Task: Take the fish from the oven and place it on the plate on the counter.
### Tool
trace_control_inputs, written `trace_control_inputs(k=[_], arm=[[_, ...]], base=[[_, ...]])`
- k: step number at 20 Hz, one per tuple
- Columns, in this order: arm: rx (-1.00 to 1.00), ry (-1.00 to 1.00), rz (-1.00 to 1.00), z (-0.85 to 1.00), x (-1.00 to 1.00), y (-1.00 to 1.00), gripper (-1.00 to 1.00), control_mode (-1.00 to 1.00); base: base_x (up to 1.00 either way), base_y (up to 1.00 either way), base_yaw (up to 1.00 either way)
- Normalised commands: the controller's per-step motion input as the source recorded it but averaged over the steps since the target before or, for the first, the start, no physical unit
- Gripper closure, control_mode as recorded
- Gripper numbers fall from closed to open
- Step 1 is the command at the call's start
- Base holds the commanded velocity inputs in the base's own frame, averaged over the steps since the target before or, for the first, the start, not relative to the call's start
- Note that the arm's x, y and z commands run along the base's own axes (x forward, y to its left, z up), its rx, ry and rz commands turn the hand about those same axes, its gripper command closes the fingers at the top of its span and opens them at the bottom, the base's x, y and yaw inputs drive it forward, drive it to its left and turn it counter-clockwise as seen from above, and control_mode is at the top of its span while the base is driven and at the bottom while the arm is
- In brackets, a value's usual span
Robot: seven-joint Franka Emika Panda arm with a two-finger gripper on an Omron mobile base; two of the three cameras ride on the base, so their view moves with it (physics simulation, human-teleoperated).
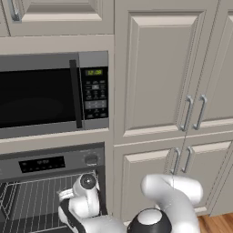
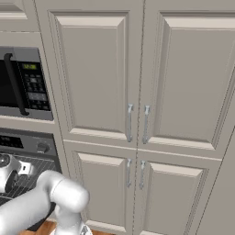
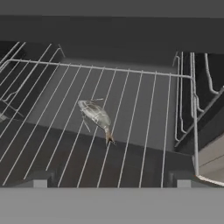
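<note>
microwave (image 1: 48, 93): top left of the left base view, door closed, not part of the job
oven (image 1: 50, 163): just below it, cavity open, display strip and knob above the racks
wire rack (image 3: 100, 127): hand view looks down on it, thin bars run toward the back wall, front edge nearest the camera
fish (image 3: 96, 114): lies flat on the rack, a bit left of centre in the hand view, head up-left, tail down-right, lying diagonally over several bars
gripper (image 3: 109, 183): fingers spread wide, nothing between them, tips low in frame either side of the fish line, well short of it
step: reach in to grasp, judged early, fish untouched
how to do it: shift slightly left so the fish sits mid-gap, roll the wrist so the fingers close across the slim body, not along it
descent: come down until the tips straddle the body, stop before the bars
risk: tips catching a bar, or the thin body slipping sideways
cabinet doors (image 2: 137, 82): right of the oven, closed
plate: can't place it from these views
</note>
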Motion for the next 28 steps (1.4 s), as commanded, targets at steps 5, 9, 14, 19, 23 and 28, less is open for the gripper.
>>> trace_control_inputs(k=[5,9,14,19,23,28], arm=[[0.00,0.15,0.28,-0.23,0.41,0.00,-1.00,-1.00],[0.00,0.02,0.16,-0.31,0.21,0.00,-1.00,-1.00],[0.00,0.00,0.00,-0.39,0.11,0.00,-1.00,-1.00],[0.00,0.00,-0.03,-0.53,0.03,0.12,-1.00,-1.00],[0.00,0.00,-0.05,-0.40,0.21,0.35,-1.00,-1.00],[0.00,0.00,-0.07,-0.07,0.38,0.48,-1.00,-1.00]], base=[[0.00,0.00,0.00],[0.00,0.00,0.00],[0.00,0.00,0.00],[0.00,0.00,0.00],[0.00,0.00,0.00],[0.00,0.00,0.00]])
